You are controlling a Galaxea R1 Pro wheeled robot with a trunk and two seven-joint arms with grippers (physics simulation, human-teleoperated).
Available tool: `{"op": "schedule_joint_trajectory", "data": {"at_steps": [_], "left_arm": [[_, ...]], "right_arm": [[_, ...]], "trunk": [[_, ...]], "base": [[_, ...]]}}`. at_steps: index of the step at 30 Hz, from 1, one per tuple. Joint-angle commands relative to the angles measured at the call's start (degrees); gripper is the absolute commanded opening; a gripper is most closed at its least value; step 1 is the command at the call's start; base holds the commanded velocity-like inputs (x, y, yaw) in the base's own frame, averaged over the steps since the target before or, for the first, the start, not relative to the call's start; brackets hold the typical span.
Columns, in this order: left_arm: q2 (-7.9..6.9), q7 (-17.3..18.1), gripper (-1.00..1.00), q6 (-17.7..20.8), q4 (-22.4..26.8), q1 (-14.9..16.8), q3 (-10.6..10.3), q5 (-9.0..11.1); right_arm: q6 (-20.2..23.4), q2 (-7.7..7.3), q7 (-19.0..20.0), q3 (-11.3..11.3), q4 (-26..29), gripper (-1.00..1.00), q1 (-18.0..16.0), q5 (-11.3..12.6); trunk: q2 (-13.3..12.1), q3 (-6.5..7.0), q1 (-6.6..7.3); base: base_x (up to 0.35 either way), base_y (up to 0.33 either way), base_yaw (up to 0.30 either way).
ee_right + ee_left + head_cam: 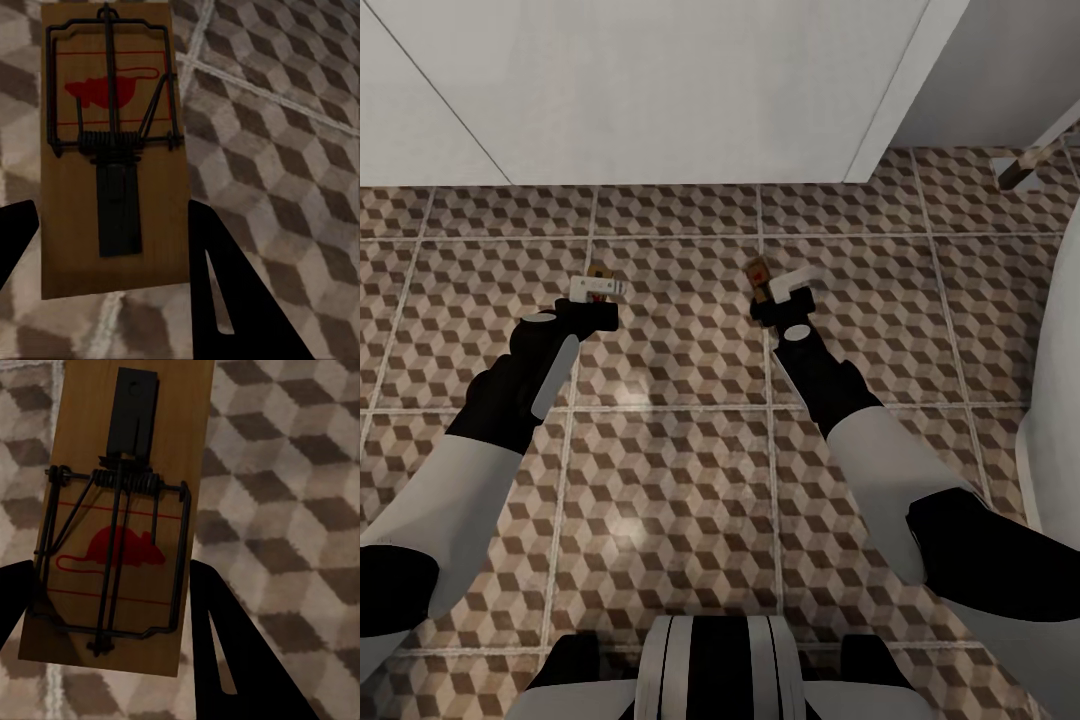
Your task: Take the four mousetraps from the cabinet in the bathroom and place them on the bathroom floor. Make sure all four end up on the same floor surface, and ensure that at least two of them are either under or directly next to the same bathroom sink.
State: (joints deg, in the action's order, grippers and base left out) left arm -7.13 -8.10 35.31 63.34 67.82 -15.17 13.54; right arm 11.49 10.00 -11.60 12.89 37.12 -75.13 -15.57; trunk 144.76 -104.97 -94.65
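Note:
My left gripper (pixel 598 291) is shut on a mousetrap (pixel 598 272), a small wooden board with a dark wire spring and a red mouse print (pixel 120 532); the black fingers (pixel 225 645) press its long edges. My right gripper (pixel 773 287) is shut on a second mousetrap (pixel 758 270), which the right wrist view shows close up (pixel 112 150) between that gripper's fingers (pixel 221 285). Both traps are low over the cube-patterned bathroom floor (pixel 680 450), a short way in front of the sink's white flat-fronted vanity (pixel 660 90). The cabinet is in view.
A curved white fixture (pixel 1055 400) rises at the right edge. A slim metal piece (pixel 1032 160) shows at the upper right past the vanity's corner. Open tiled floor lies between my arms and in front of my base (pixel 710 670).

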Motion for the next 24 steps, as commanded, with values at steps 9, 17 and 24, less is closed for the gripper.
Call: {"op": "schedule_joint_trajectory", "data": {"at_steps": [9, 17, 24], "left_arm": [[-0.08, -0.4, -1.00, 0.2, 0.0, 0.0, -0.2, 0.4], [-0.03, -0.4, -1.00, 0.3, 0.0, 0.0, -0.2, 0.5], [0.01, -0.4, -1.00, 0.3, -0.3, 0.0, -0.2, 0.6]], "right_arm": [[0.8, 0.00, 1.6, 0.1, 0.3, -1.00, 0.0, -0.5], [0.8, 0.00, 1.8, 0.1, 0.3, -1.00, 0.0, -0.5], [0.7, 0.00, 3.2, 0.2, 0.2, -1.00, 0.0, -0.4]], "trunk": [[0.0, -0.03, 0.01], [0.0, -0.03, 0.01], [0.0, -0.03, 0.01]], "base": [[0.000, 0.000, 0.000], [0.000, 0.000, 0.000], [0.029, 0.000, 0.000]]}}
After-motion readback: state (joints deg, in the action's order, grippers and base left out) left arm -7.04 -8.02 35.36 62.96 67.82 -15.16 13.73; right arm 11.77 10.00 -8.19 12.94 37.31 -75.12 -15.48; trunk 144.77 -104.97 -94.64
